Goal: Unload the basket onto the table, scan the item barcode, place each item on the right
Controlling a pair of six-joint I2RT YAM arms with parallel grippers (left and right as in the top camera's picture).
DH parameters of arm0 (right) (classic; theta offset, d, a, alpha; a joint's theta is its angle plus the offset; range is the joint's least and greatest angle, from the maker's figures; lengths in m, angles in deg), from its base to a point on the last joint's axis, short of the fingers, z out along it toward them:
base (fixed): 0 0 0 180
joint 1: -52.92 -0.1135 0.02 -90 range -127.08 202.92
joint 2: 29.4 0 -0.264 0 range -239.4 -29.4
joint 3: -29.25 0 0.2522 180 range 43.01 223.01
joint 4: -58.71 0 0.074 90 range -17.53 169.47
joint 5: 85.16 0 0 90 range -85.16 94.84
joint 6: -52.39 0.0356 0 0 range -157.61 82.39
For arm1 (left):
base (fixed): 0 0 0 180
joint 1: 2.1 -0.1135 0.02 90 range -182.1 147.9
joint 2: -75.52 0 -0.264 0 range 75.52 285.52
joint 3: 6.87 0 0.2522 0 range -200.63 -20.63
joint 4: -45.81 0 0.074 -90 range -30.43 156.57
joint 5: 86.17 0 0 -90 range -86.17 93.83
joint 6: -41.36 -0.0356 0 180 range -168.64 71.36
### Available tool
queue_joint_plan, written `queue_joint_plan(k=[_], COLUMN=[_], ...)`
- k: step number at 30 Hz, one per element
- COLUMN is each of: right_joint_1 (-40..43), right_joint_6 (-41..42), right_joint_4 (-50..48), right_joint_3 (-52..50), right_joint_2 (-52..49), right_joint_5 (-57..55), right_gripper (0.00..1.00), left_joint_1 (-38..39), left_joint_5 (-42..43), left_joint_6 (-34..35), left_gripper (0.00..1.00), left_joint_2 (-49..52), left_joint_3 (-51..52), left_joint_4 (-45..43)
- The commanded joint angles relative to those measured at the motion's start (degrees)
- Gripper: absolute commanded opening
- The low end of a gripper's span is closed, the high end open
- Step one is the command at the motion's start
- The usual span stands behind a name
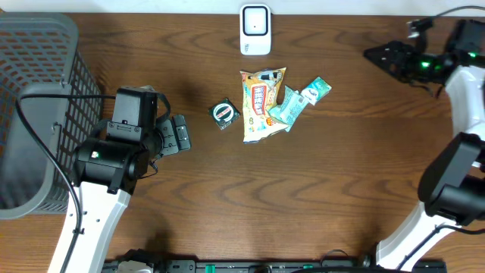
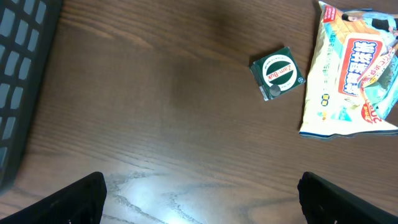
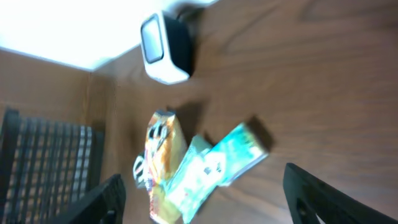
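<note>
left tool [image 1: 180,135] hangs released near the small green square box [image 1: 224,114] on the brown wooden tabletop [image 1: 303,197]; right tool [image 1: 381,54] released, well apart. pinch the box's sides, barcode toward the white scanner [image 1: 255,30].

Bare tabletop [image 1: 318,189] is left between the basket [image 1: 38,83] and the green box [image 1: 224,114]; beyond, passage is blocked by the snack bag [image 1: 262,102].

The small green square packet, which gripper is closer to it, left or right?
Left. The left gripper sits close beside the green packet, jaws facing it. The right gripper is far off on its other side, past the snack bag and teal packets.
</note>
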Motion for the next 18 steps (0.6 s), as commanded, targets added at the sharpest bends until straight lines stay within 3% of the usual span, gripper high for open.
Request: queue_joint_plan(k=[1,5,7,12,18], right_joint_1=[-5.5,-10.1,-12.4,-17.7,-19.9], right_joint_6=[9.0,19.0,20.9,21.1,21.1], right_joint_4=[1.5,3.0,2.5,0.0,-3.3], right_joint_3=[-0.3,-0.3,-0.3,-0.3,-0.3], right_joint_2=[-0.5,-0.5,-0.5,-0.5,-0.5], right_joint_5=[-14.0,-26.0,-27.7,-29.1,-29.2], right_gripper=[0.69,0.71,0.79,0.86,0.77], left_joint_1=[-0.1,-0.1,-0.1,-0.1,-0.1], left_joint_5=[0.1,0.1,0.1,0.1,0.1], left_joint_6=[0.5,0.5,0.5,0.5,0.5], left_gripper=[0.98,0.98,0.98,0.98,0.98], left_joint_2=[0.1,0.1,0.1,0.1,0.1], left_joint_3=[-0.5,-0.5,-0.5,-0.5,-0.5], left_joint_4=[0.0,0.0,0.0,0.0,0.0])
